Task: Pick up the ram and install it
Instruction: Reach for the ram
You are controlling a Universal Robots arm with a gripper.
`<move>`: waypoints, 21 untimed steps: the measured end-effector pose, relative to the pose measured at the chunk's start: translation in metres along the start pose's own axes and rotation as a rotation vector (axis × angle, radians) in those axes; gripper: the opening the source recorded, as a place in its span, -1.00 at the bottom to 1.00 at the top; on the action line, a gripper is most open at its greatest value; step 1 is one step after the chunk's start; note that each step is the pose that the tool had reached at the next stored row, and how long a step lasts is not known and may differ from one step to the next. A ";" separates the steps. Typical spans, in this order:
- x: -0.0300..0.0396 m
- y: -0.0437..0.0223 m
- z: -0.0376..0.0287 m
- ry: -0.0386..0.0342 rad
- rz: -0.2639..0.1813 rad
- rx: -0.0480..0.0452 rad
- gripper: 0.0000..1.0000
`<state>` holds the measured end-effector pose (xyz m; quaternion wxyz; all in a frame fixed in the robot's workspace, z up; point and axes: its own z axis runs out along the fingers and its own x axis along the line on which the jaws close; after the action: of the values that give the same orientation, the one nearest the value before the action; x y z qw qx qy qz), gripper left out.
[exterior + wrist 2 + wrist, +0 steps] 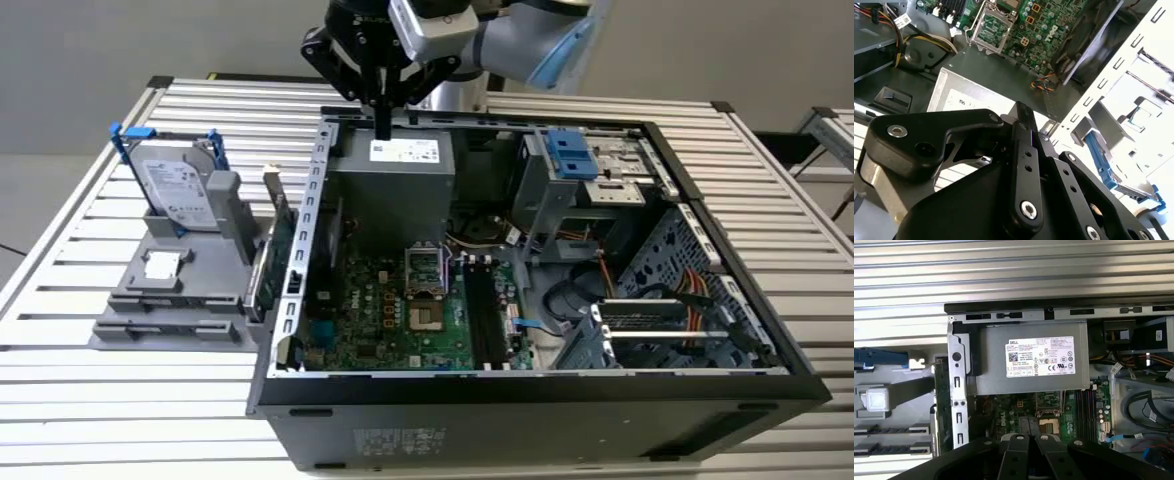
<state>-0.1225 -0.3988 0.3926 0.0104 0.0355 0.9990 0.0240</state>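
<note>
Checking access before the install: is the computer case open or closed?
Open. The computer case lies on its side with no panel on top, leaving the motherboard and power supply exposed.

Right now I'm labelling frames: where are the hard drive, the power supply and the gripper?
hard drive point(175, 185), exterior view, its silver face.
power supply point(1040, 356), first wrist view, its white label.
gripper point(383, 128), exterior view, its dark tip.
</note>
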 end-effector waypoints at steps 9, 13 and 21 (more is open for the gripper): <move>0.0072 -0.0005 -0.0002 0.0000 0.000 -0.0002 -1.00; 0.0116 -0.0008 -0.0003 0.0001 0.000 -0.0001 -1.00; 0.0214 -0.0015 -0.0005 0.0000 0.000 -0.0002 -1.00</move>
<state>-0.1439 -0.3988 0.3926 0.0104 0.0354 0.9990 0.0242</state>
